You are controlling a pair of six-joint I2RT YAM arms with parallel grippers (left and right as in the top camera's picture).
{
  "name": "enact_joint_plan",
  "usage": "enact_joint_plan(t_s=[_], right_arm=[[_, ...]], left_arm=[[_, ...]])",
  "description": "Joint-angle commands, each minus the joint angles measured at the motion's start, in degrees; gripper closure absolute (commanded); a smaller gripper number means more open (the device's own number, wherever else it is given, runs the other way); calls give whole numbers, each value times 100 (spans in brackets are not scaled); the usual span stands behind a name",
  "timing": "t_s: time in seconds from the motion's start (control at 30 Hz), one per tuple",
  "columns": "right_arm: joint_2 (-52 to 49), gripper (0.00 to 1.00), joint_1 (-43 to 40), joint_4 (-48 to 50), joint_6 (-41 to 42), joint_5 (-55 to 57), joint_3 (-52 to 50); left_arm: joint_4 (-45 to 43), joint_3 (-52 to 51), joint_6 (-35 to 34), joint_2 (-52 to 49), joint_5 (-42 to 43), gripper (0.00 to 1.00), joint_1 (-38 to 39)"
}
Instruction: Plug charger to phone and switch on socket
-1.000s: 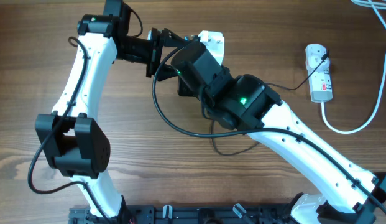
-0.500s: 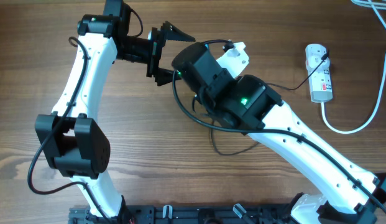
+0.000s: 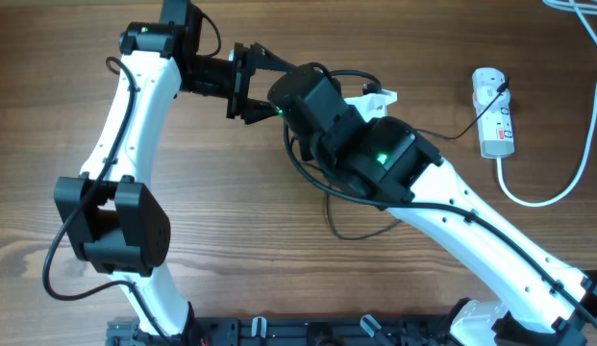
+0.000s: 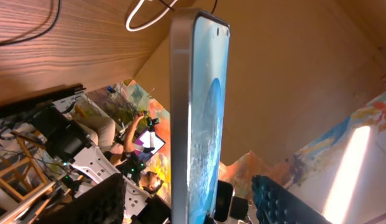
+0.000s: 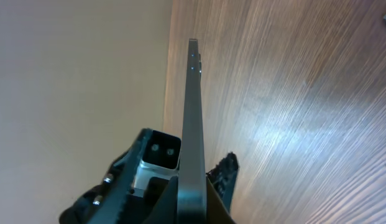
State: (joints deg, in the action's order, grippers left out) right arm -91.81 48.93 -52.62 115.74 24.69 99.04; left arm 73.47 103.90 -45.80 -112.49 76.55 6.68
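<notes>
The phone (image 4: 196, 106) stands edge-on in the left wrist view, with its silver rim and cyan-blue screen showing. It sits between the fingers of my left gripper (image 4: 189, 190), which is open with a gap on both sides. My right gripper (image 5: 193, 202) is shut on the phone's thin edge (image 5: 193, 112). In the overhead view the right wrist covers most of the phone, and the right gripper's white bracket (image 3: 380, 96) sticks out. My left gripper (image 3: 269, 85) is just left of it. The socket (image 3: 493, 113) lies at the far right. The charger's black cable (image 3: 356, 234) trails from it under the right arm, and its connector is hidden.
A thick white cord (image 3: 558, 187) loops from the socket off the top right corner. The right arm (image 3: 452, 207) crosses the table diagonally from the bottom right. The left arm (image 3: 135, 115) stands along the left side. A black rail (image 3: 279, 332) runs along the front edge.
My right wrist has swung to the right, and its white bracket has moved right and a little toward the front. The left arm has stayed in place.
</notes>
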Motion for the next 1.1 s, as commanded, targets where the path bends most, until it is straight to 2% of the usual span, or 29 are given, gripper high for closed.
enact_joint_plan(t_s=[0.0,0.17,0.33,0.47,0.63,0.9,1.07], right_arm=[[205,95,-2,68,293,177,103],[205,95,-2,118,295,96,103],[205,92,-2,186,295,66,103],[203,90,-2,269,295,-195,103],[203,91,-2,249,295,-229,101],[203,91,-2,267,295,-234,101],[203,93,-2,380,293,-424,101]], left_arm=[[-2,122,-271,203,114,40,-15],[-2,122,-442,203,116,50,-15],[0,122,-450,203,116,50,-15],[-2,122,-485,203,116,56,-15],[0,122,-590,203,149,66,-15],[-2,122,-588,203,243,66,-9],[-2,122,-588,203,243,81,-9]])
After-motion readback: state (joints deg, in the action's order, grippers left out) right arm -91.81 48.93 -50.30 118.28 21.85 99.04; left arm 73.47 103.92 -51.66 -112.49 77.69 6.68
